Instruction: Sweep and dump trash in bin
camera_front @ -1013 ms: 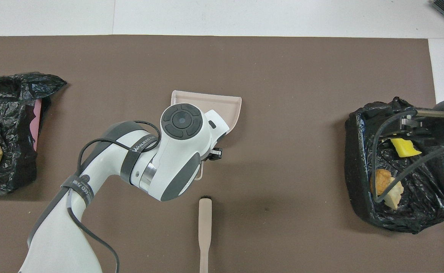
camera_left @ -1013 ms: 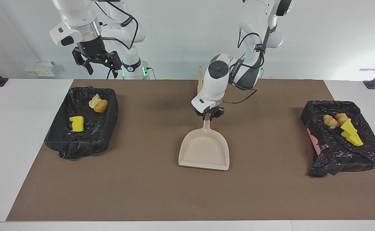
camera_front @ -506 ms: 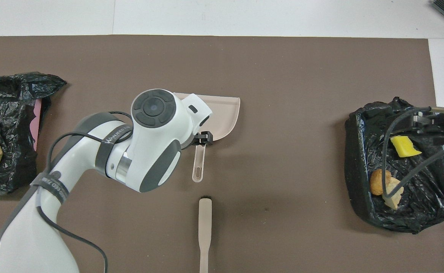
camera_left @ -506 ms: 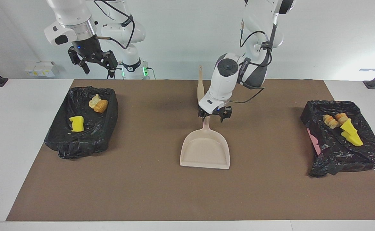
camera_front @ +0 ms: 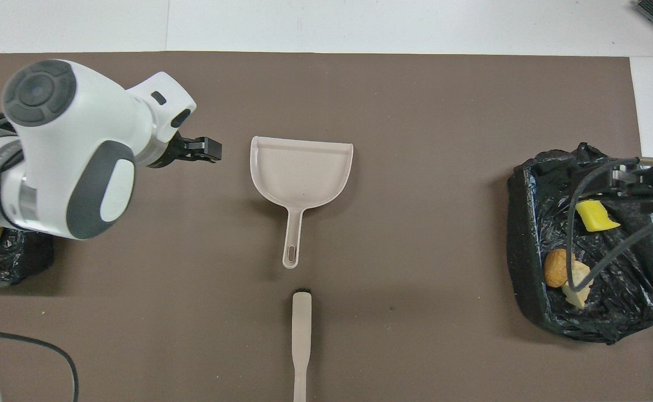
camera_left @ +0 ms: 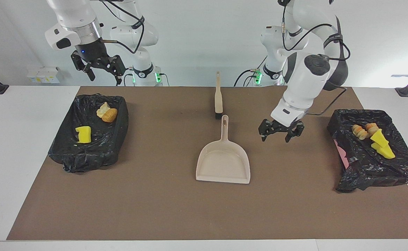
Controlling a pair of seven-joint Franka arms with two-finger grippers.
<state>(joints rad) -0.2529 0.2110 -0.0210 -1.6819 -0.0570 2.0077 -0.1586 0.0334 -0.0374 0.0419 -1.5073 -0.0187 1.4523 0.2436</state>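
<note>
The beige dustpan (camera_left: 224,160) lies flat and empty at the middle of the brown mat, also in the overhead view (camera_front: 301,173). My left gripper (camera_left: 281,136) is open and empty, over the mat between the dustpan and the black-lined bin (camera_left: 364,177) at the left arm's end. That bin holds tan lumps (camera_left: 359,131) and yellow sponge chunks (camera_left: 382,146). My right gripper (camera_left: 105,79) is open and empty, high over the bin (camera_left: 85,160) at the right arm's end. That bin holds a yellow sponge (camera_left: 83,134) and bread lumps (camera_left: 107,112).
A beige brush (camera_left: 218,96) lies on the mat just nearer to the robots than the dustpan's handle, also in the overhead view (camera_front: 301,340). In the overhead view my left arm covers most of the bin (camera_front: 3,257) at its end.
My left gripper has let go of the dustpan's handle and swung away toward the bin at the left arm's end. The dustpan stays flat. My right gripper has stayed high.
</note>
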